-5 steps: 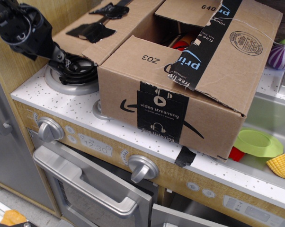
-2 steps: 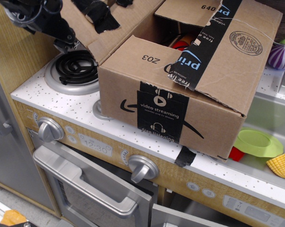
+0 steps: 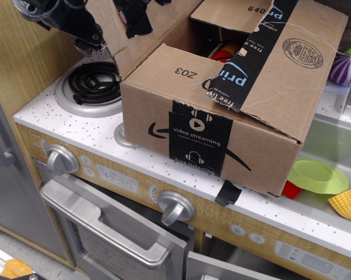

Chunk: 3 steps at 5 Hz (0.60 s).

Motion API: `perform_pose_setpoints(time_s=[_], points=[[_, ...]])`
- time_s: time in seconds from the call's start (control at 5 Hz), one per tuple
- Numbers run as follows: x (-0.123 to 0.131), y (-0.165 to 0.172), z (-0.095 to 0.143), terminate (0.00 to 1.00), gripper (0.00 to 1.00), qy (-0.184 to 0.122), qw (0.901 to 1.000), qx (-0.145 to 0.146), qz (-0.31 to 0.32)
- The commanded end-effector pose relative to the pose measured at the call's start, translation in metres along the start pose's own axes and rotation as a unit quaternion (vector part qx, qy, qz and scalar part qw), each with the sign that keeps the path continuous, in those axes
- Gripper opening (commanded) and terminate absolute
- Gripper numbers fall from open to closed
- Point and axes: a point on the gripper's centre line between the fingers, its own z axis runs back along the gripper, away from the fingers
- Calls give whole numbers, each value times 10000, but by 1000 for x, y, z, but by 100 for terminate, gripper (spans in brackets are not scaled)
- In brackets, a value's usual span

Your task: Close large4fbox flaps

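My gripper (image 3: 85,36) sits at top left, pressed against the underside of the left flap (image 3: 120,32); I cannot tell how far its jaws are parted. That flap is tilted steeply upward, torn black tape on it. Directly below the gripper lies the black coil burner (image 3: 94,83). To its right stands the large4fbox (image 3: 222,111), brown corrugated, "Z03" printed, right flap (image 3: 292,52) folded partly over the opening.

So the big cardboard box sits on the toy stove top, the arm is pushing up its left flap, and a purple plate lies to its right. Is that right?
Not quite: the plate is green, not purple, as the observation.image view shows. The rest holds: the box sits on the stove top, and the gripper is at the underside of the raised left flap.
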Motion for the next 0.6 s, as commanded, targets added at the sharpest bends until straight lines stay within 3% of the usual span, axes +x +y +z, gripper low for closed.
perform_pose_setpoints(time_s=[0.0,0.4], points=[[34,-15,7,0,100,-468,9977,-481,54],[58,-43,32,0,100,-61,9869,-1562,400]])
